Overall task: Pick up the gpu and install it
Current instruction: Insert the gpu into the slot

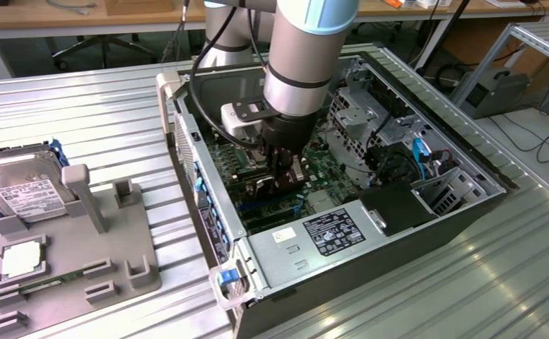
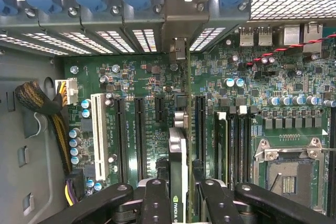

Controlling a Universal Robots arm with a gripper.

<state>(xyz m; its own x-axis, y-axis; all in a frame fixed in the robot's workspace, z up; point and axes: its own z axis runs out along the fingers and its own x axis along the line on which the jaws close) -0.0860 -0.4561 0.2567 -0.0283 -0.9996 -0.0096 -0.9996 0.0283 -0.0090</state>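
Reaching down into the open computer case point(image 1: 463, 166), the gripper point(image 2: 181, 195) pinches the gpu point(image 2: 177, 150) edge-on between its black fingers point(image 2: 156, 198). The card stands upright over the green motherboard point(image 2: 152, 93), in line with the black expansion slots point(image 2: 139, 135), its silver bracket point(image 2: 179, 51) meeting the case's rear slot openings. On the exterior view's left, a hard drive point(image 1: 22, 191) rests on a grey fixture tray point(image 1: 114, 247), well apart from the case.

The arm point(image 1: 298, 63) hides the fingertips inside the computer case point(image 1: 463, 152); the gpu point(image 2: 177, 182) is cut off by the wrist picture's edge, its label mostly unreadable.
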